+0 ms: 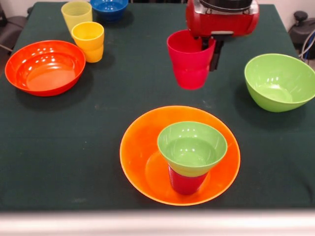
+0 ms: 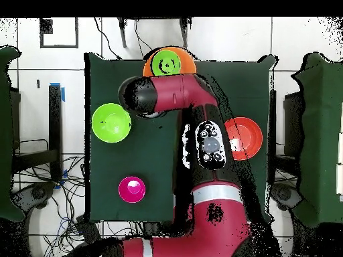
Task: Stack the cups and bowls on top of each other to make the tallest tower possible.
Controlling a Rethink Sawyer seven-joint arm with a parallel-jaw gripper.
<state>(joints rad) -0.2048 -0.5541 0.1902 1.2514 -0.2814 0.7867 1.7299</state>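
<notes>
The tower stands near the front edge: a large yellow-orange bowl (image 1: 142, 162) holds a cup (image 1: 186, 183) that looks dark red here, with a small green bowl (image 1: 192, 147) on top of it. From above the tower (image 2: 169, 63) shows as green inside orange. My gripper (image 1: 210, 55) is shut on the rim of a red-pink cup (image 1: 189, 61). One dark finger (image 1: 215, 56) is outside the cup wall. The cup hangs upright above the cloth, behind the tower and slightly to its right. In the overhead view the arm hides the gripper and this cup.
A wide orange-red bowl (image 1: 44, 66) (image 2: 244, 137) sits at the left. A yellow-orange cup (image 1: 88, 42), a pale yellow cup (image 1: 76, 14) and a small blue bowl (image 1: 109, 7) stand far left. A large green bowl (image 1: 279, 81) (image 2: 111, 123) is at the right. A small red-pink bowl (image 2: 132, 189) lies near the robot's base.
</notes>
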